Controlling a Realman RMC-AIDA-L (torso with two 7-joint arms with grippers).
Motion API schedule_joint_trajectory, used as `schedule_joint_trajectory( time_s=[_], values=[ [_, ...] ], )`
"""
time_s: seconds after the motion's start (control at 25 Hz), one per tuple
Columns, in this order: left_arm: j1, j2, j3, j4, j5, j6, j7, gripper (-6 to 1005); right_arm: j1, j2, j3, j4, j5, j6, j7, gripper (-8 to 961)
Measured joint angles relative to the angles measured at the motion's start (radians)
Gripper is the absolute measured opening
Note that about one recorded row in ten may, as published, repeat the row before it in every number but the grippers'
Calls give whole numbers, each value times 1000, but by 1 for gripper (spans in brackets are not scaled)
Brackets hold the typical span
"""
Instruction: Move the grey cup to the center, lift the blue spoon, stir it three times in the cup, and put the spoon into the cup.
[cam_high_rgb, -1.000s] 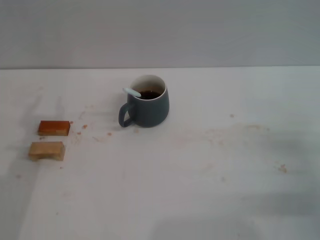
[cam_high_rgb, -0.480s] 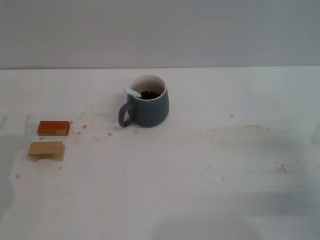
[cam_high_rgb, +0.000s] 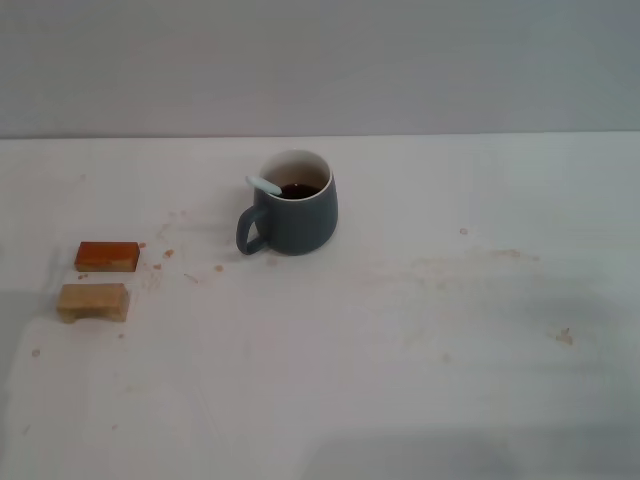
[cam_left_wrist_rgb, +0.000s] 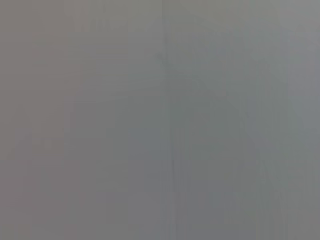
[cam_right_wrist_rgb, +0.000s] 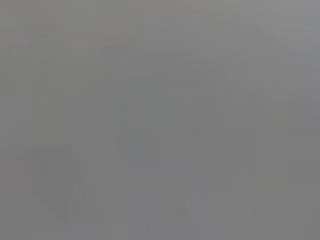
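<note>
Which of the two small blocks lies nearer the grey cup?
The orange-brown block; the tan block lies in front of it, farther from the grey cup.

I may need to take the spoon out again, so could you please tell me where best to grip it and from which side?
Grip the blue spoon by its pale handle tip, the only part clear of the grey cup. It leans out over the rim above the loop handle, on the robot's left, so probably come from above on that side, jaws across the slim handle. Neither gripper is in view.

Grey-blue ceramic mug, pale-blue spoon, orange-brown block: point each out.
grey-blue ceramic mug (cam_high_rgb: 302, 218), head view, outer wall.
pale-blue spoon (cam_high_rgb: 263, 184), head view, handle resting on the rim.
orange-brown block (cam_high_rgb: 107, 255), head view, top face.
</note>
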Motion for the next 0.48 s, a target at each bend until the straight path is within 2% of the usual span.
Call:
schedule_joint_trajectory(
  time_s=[0.48],
  values=[
    [-39, 2, -7, 60, -1, 15, -68, 717, -19, 6, -22, 12, 1, -16, -5, -1]
  ],
)
